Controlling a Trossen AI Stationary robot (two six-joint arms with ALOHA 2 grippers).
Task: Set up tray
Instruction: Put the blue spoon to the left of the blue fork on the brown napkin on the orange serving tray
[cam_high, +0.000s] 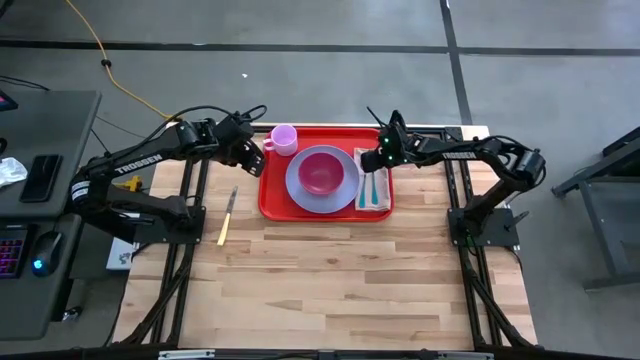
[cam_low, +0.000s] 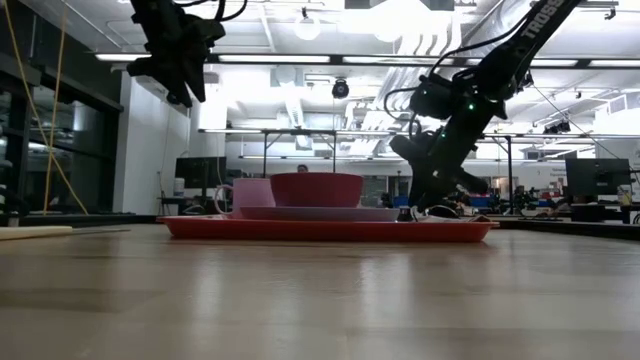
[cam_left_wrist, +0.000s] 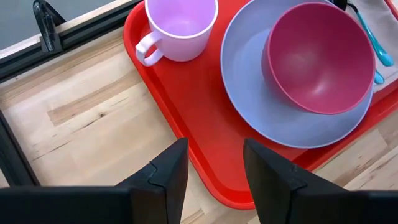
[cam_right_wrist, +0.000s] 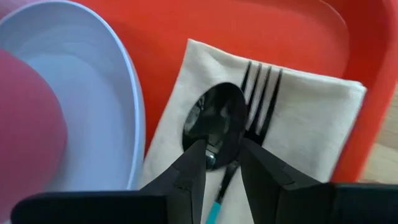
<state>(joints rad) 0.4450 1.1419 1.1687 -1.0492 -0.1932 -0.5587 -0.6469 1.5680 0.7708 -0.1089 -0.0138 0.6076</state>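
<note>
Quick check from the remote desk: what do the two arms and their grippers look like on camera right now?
Both arms are dark, jointed and slim, with black cables looping along them. The left arm carries white lettering on its link, and the right arm shows small green lights near its wrist. Each gripper, left gripper and right gripper, has two matte black, angular, wedge-shaped fingers.

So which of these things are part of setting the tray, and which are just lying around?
Part of the job: tray, plate, bowl, mug, napkin, spoon, fork, knife waiting on the table.

Lying about: yellow cable, keyboard, mouse.
</note>
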